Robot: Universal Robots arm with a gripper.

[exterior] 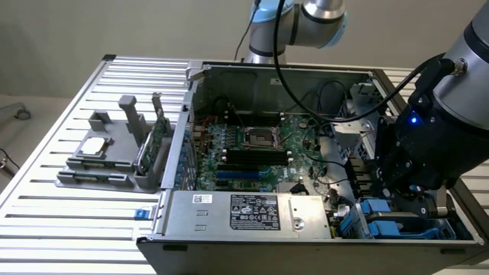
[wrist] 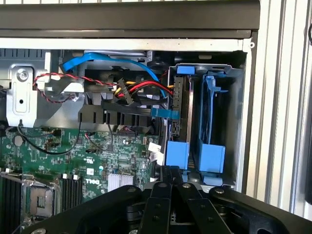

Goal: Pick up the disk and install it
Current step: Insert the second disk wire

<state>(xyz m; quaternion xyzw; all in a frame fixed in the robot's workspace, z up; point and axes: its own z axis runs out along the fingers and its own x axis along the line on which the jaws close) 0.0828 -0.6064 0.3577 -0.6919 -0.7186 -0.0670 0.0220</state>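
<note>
Counted one computer case (exterior: 359,77), lying open on a slatted metal table (exterior: 61,229). Inside, found one green motherboard (exterior: 252,149), one silver power supply box (exterior: 229,212) with a printed label, and one drive bay (wrist: 239,97) at the corner.

Counted two blue carriers in that bay, standing on edge side by side. Took the one nearer the motherboard for the disk (wrist: 181,109), seated in its slot with red, yellow and blue cables close beside it. Could not tell whether the second carrier (wrist: 210,122) held a drive.

Found one gripper (wrist: 170,171) just beside the disk's blue end tab, fingers pressed narrow together, nothing seen between them.

Noted one grey tray (exterior: 95,172) outside the case on the exterior view's left, holding one square processor chip (exterior: 93,146) and one upright green card (exterior: 153,146).
</note>
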